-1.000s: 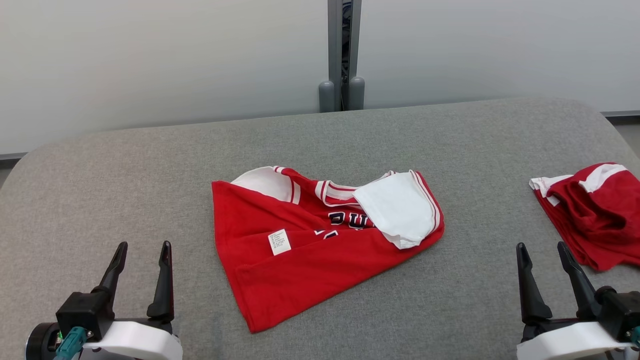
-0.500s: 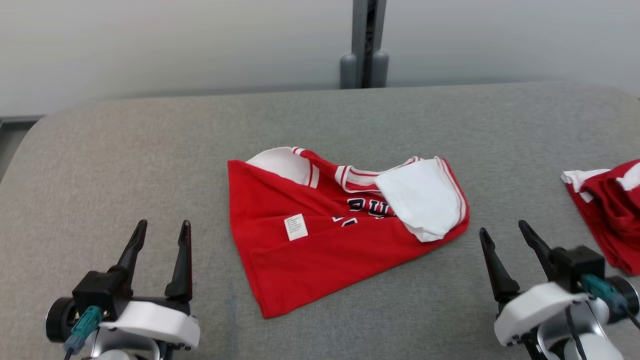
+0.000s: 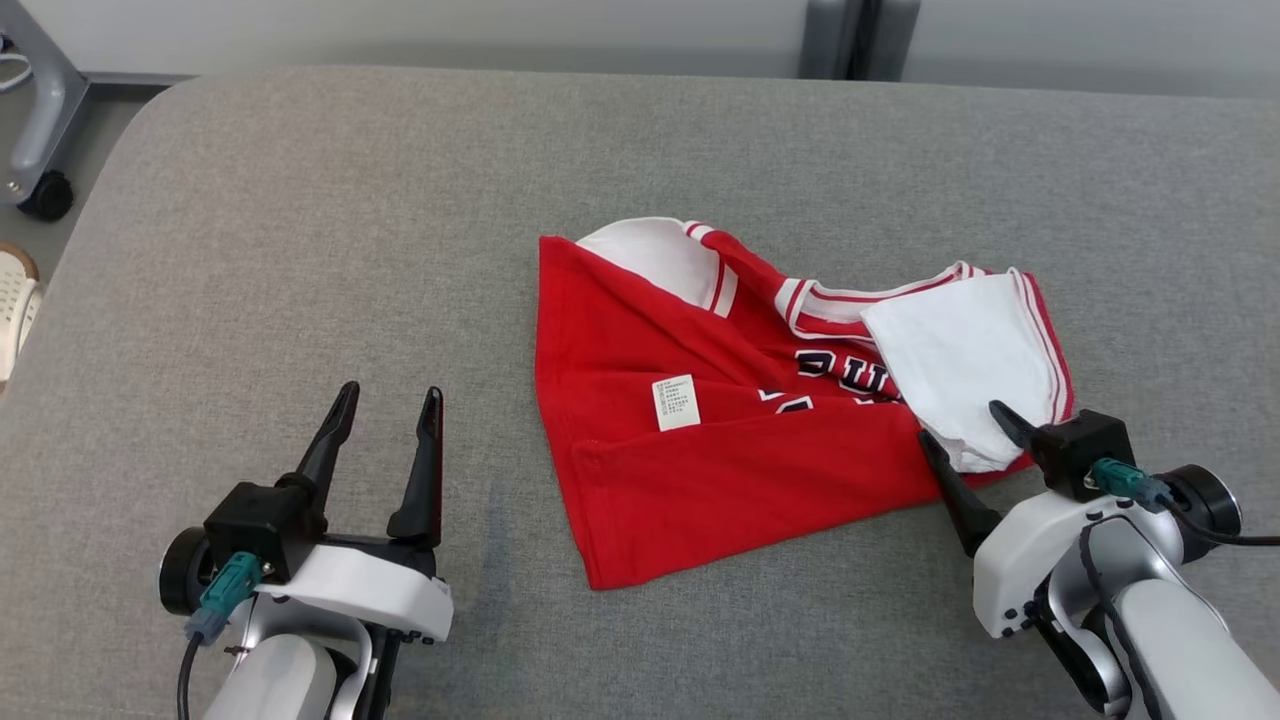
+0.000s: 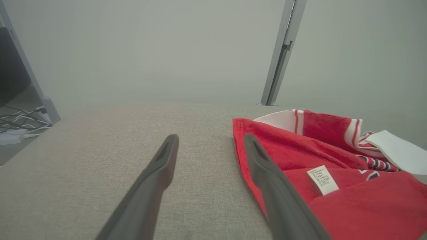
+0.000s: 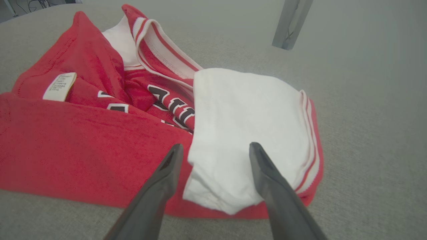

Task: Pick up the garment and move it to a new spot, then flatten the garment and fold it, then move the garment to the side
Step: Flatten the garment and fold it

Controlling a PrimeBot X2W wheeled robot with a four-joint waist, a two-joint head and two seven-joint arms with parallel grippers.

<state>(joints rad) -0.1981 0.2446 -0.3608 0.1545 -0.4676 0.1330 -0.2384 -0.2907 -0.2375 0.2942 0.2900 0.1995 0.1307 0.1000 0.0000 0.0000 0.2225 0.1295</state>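
Note:
A rumpled red and white jersey [image 3: 740, 430] with dark lettering and a small white label lies mid-table on the grey cloth surface. Its white turned-over flap [image 3: 960, 350] sits at the right end. My right gripper [image 3: 965, 422] is open, its fingers straddling the flap's near edge; in the right wrist view the flap [image 5: 240, 133] lies between the two fingertips of the gripper [image 5: 215, 146]. My left gripper [image 3: 390, 395] stands open over bare cloth, left of the jersey; the left wrist view shows the gripper [image 4: 208, 136] beside the jersey's red edge [image 4: 300, 156].
The grey padded table [image 3: 300, 250] runs wide to the left and front. A grey post [image 3: 850, 35] rises behind the far edge. A wheeled frame leg [image 3: 40, 150] stands off the table's left corner, with a pale slatted object [image 3: 15, 305] at the left edge.
The head camera has tilted down and swung, shifting the whole scene; the second red garment at right has left the view. My right gripper has advanced to the jersey's white flap. The left has lowered slightly.

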